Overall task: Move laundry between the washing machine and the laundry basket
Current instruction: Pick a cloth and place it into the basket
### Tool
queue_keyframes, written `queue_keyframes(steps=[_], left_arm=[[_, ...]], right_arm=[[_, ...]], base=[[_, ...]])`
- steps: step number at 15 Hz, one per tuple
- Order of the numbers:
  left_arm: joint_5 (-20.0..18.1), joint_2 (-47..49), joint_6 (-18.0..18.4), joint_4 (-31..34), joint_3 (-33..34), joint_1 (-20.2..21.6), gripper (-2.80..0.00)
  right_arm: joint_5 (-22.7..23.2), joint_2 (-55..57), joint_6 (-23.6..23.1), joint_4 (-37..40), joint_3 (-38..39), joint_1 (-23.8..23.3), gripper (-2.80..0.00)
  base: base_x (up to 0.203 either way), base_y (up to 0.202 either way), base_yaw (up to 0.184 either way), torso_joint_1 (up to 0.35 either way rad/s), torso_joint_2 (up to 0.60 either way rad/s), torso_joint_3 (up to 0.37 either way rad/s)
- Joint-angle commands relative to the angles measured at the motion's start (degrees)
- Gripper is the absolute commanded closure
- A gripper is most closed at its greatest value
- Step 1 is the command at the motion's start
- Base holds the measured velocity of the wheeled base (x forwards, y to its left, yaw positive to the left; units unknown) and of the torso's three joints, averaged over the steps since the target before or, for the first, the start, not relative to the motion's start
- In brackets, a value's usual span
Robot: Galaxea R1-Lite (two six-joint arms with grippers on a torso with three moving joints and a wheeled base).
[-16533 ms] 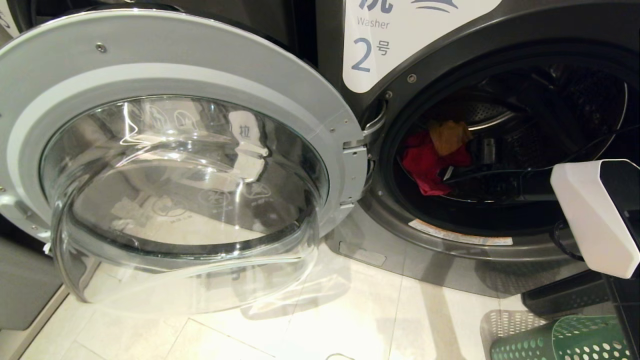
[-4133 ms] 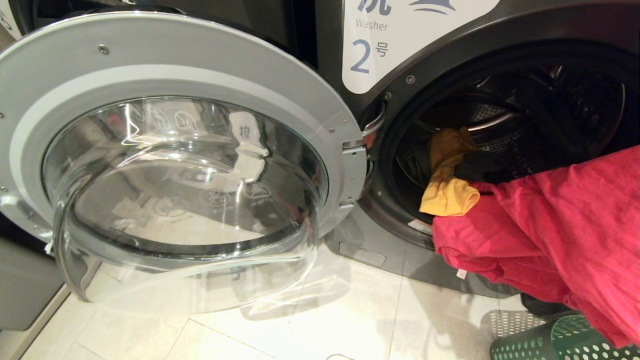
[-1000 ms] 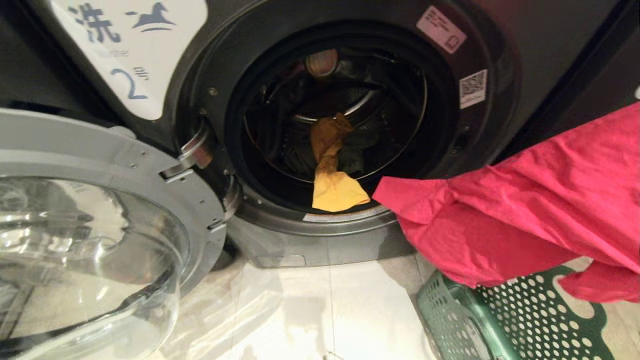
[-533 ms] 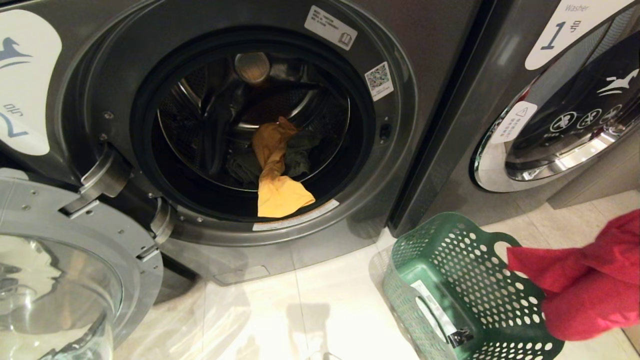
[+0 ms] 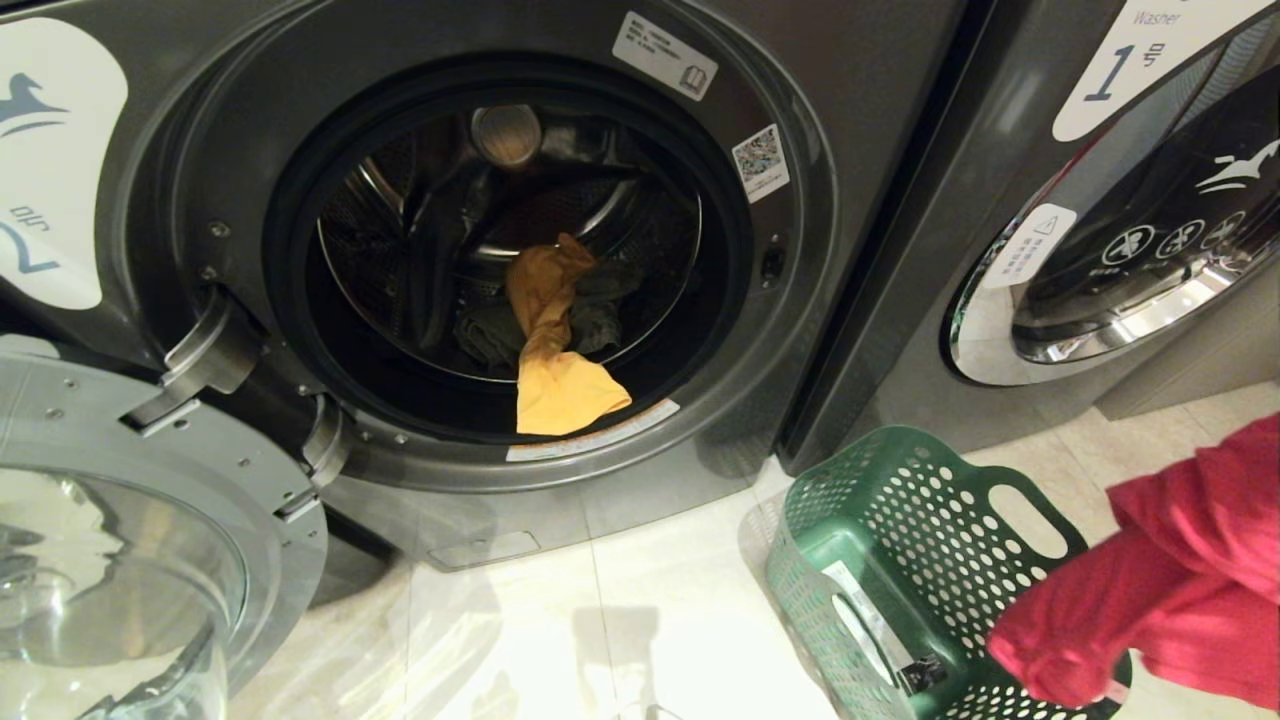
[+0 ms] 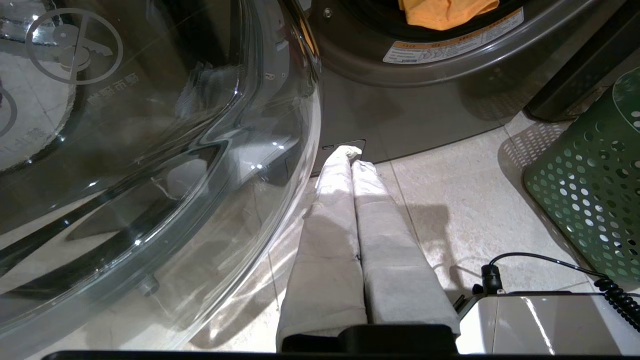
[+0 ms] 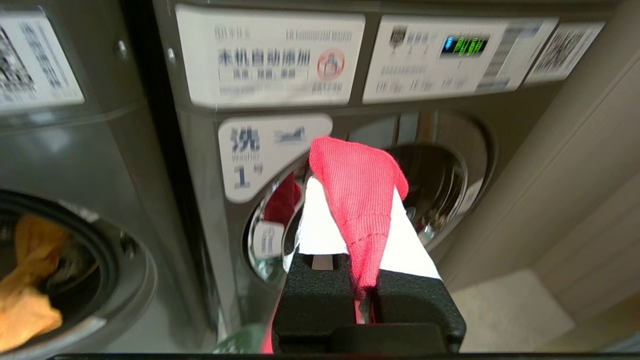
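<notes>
Washing machine "2" (image 5: 800,200) has its glass door (image 5: 150,520) swung open to the left. A mustard-orange cloth (image 5: 560,380) hangs out over the drum's lip, and a dark grey-olive piece (image 5: 485,335) lies behind it. The green laundry basket (image 5: 940,560) stands on the floor to the machine's right. My right gripper (image 7: 350,200) is shut on the red-pink cloth (image 7: 360,165). In the head view this cloth (image 5: 1150,590) hangs over the basket's right end and hides the gripper. My left gripper (image 6: 352,152) is shut and parked low beside the door (image 6: 150,150).
Machine "1" (image 5: 1130,220) stands to the right with its door closed, close behind the basket (image 6: 595,185). Pale floor tiles (image 5: 650,620) lie between the open door and the basket. A coiled cable (image 6: 615,300) runs by the left wrist.
The head view swung right across the washer, then held still. The red-pink cloth has sunk lower over the basket's right end. The left arm has moved only a little.
</notes>
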Motion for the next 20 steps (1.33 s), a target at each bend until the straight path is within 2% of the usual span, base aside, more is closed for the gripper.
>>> queue_keyframes(steps=[1,5,8,14,15,20], left_arm=[[0.01,0.02,-0.01,0.0,0.02,0.0,0.0],[0.01,0.02,-0.01,0.0,0.02,0.0,0.0],[0.01,0.02,-0.01,0.0,0.02,0.0,0.0],[0.01,0.02,-0.01,0.0,0.02,0.0,0.0],[0.01,0.02,-0.01,0.0,0.02,0.0,0.0],[0.01,0.02,-0.01,0.0,0.02,0.0,0.0]], right_arm=[[-0.05,0.92,2.0,2.57,1.85,-0.07,0.0],[-0.07,2.48,10.14,5.79,8.11,-0.18,0.0],[-0.12,2.4,14.58,5.9,16.46,-0.17,0.0],[0.04,0.73,17.42,5.96,25.34,-0.08,0.0],[0.04,0.09,17.39,5.81,26.1,-0.08,-2.8],[0.13,-1.07,17.21,5.89,27.87,-0.08,-2.8]], base=[[0.0,0.0,0.0,0.0,0.0,0.0],[0.0,0.0,0.0,0.0,0.0,0.0],[0.0,0.0,0.0,0.0,0.0,0.0],[0.0,0.0,0.0,0.0,0.0,0.0],[0.0,0.0,0.0,0.0,0.0,0.0],[0.0,0.0,0.0,0.0,0.0,0.0]])
